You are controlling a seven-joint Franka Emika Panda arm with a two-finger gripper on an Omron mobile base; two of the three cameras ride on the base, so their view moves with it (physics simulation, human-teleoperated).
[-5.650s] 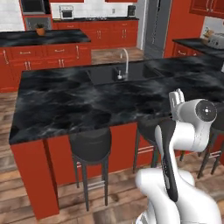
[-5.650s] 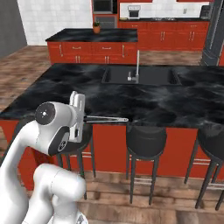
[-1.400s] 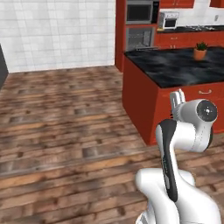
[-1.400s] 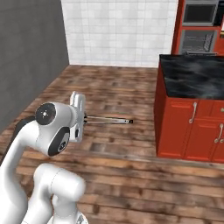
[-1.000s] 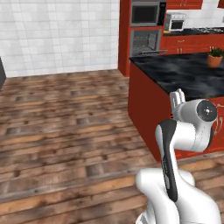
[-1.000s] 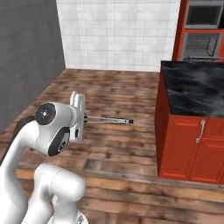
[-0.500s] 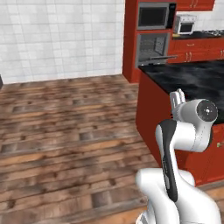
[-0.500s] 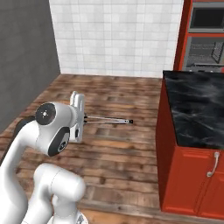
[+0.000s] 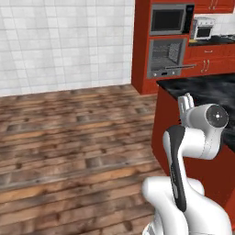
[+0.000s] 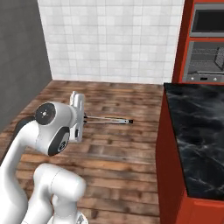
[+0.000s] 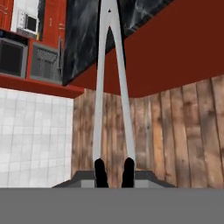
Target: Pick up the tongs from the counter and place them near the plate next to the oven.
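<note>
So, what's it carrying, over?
End effector shut on the tongs, held level over the wood floor. Counter at right, plate not sighted. Nothing in the way.

A wooden plank floor spreads below and ahead of the claw; a glossy black tabletop with white veining on red panels stands to the claw's right; its visible stretch lies bare; a white tiled wall bounds the floor.
</note>
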